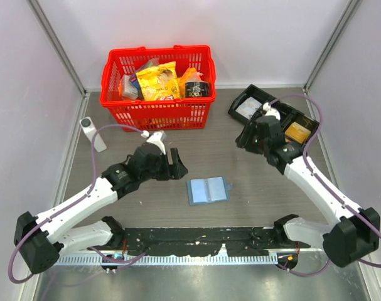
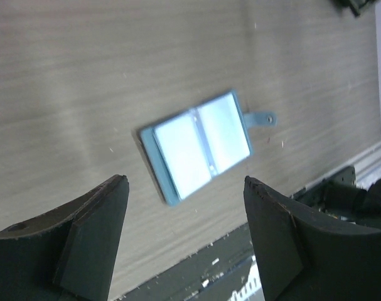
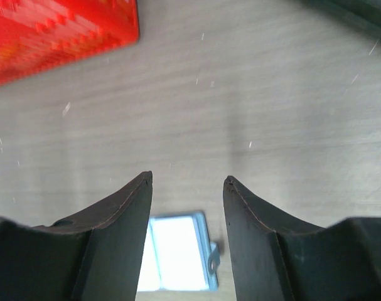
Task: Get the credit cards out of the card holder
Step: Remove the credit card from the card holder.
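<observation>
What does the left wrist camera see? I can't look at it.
A small blue card holder lies open and flat on the wood-grain table, pale inside facing up, a little tab sticking out one side. Below it in the picture, the left gripper holds nothing, its two black fingers apart.

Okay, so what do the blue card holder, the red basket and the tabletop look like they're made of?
Card holder: probably soft plastic or faux leather, matte blue edge; its pale inner panes glare, suggesting clear glossy sleeves. Red basket: rigid moulded plastic, judging by its open lattice walls and slight sheen. Tabletop: likely wood-grain laminate, matte grey with fine streaks.
</observation>
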